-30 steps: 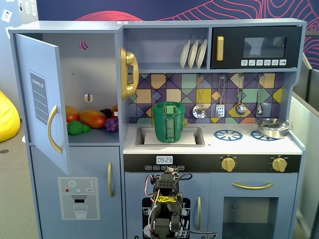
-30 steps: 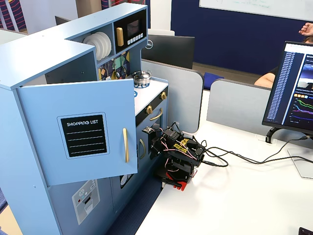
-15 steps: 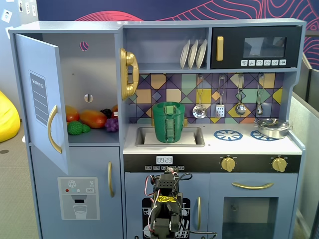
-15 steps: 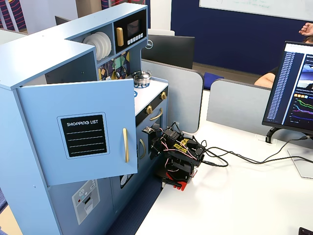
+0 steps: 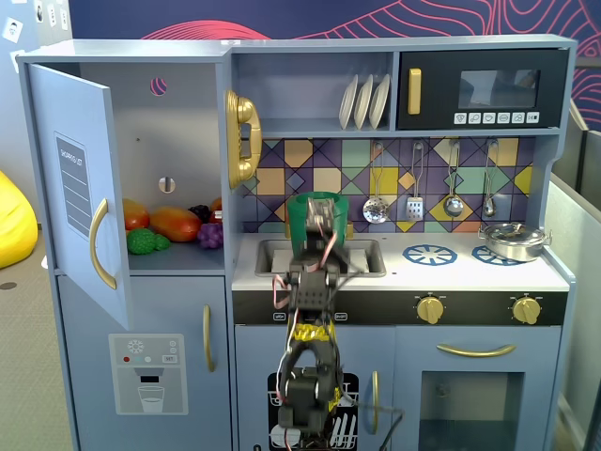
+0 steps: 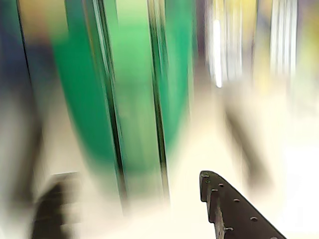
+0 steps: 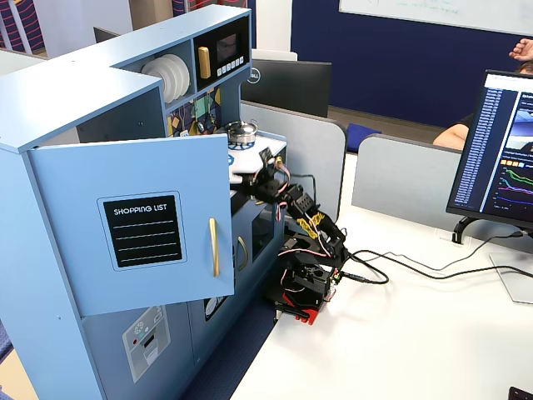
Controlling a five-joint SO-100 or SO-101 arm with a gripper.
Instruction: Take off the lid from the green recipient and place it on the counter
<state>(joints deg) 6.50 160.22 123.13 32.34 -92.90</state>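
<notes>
arm (image 5: 310, 310) raised since earlier, translucent green recipient (image 5: 302, 218) upright

In a fixed view facing the toy kitchen, the green recipient (image 5: 319, 225) stands in the sink recess (image 5: 362, 256) at the left part of the counter (image 5: 413, 272). The arm (image 5: 310, 319) rises in front of the kitchen and partly covers the recipient. A pot (image 5: 512, 241) sits on the far right burner ring, with another burner ring (image 5: 429, 254) between it and the sink. Left of the sink, toy fruit (image 5: 169, 224) lies on a shelf behind the open door (image 5: 80, 188). Plates (image 5: 364, 101) stand on the shelf above the sink. In a fixed view from the side, the arm's base (image 7: 304, 292) sits on the tabletop (image 7: 400, 333) just beside the kitchen.
</notes>
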